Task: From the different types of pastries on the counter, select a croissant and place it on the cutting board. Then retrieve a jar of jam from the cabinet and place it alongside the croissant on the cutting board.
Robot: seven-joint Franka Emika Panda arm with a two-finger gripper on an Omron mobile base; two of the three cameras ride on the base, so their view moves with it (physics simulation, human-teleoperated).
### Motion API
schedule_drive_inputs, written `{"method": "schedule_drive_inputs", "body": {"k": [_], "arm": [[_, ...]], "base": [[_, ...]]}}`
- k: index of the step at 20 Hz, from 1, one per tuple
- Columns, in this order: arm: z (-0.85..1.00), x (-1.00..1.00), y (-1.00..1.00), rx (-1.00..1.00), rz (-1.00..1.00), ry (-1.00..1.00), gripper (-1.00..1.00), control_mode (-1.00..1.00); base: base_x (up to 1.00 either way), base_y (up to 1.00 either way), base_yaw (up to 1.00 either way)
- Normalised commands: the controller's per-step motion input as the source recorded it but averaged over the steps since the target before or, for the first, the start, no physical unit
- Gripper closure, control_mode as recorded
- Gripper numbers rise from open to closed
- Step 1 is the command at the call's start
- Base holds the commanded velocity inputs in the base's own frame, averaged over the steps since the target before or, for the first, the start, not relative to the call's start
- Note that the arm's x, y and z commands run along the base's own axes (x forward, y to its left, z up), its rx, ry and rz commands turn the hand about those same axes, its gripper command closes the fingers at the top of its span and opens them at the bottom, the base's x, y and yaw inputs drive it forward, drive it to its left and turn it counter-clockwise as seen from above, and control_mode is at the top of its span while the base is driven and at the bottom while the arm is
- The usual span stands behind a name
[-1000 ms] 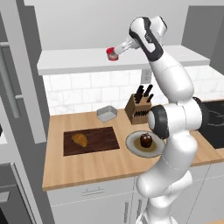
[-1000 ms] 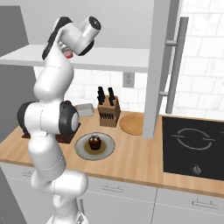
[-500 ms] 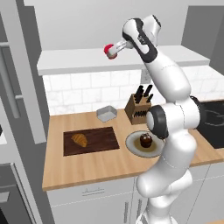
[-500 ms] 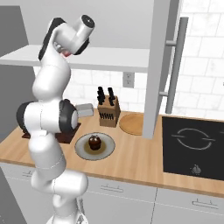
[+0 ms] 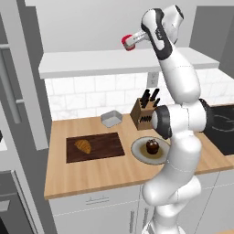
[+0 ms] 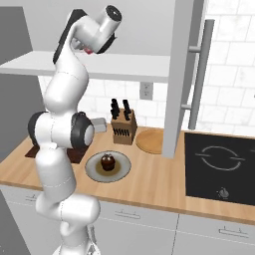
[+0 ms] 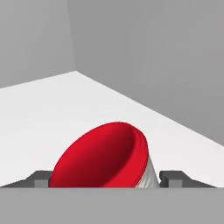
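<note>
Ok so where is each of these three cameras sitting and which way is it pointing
Left base view: behind the arm to its left, facing forward and down at the counter; the arm rises at lower right, lifting the jar.
Right base view: behind the arm to its right, same counter; arm at lower left.
Hand view: on the hand, along the gripper, over the jar at the cabinet; fingertips at the bottom.
Both base views share the cupcake and knife block.

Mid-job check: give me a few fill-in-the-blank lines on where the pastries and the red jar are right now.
The small golden-brown croissant lies on the dark brown ____ board.
The dark round cupcake sits on the grey round ____.
The gripper is shut on the squat ____ jar, above the white ledge.

Missing words: cutting; plate; red
</note>
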Motion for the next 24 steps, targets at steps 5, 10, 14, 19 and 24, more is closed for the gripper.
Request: {"method": "schedule_drive_inputs", "body": {"k": [5, 10, 14, 19, 24], "arm": [[0.66, -0.34, -0.62, 0.21, -0.11, 0.11, 1.0, -1.0], [0.02, -0.96, -0.57, 0.25, -0.02, -0.11, 1.0, -1.0], [-0.21, -1.0, -0.42, 0.21, 0.0, -0.22, 1.0, -1.0], [-0.74, -1.0, -0.06, 0.11, -0.01, -0.24, 1.0, -1.0], [-0.67, -1.0, -0.02, 0.09, -0.04, -0.2, 1.0, -1.0]], "base": [[0.0, 0.0, 0.0], [0.0, 0.0, 0.0], [0.0, 0.0, 0.0], [0.0, 0.0, 0.0], [0.0, 0.0, 0.0]]}}
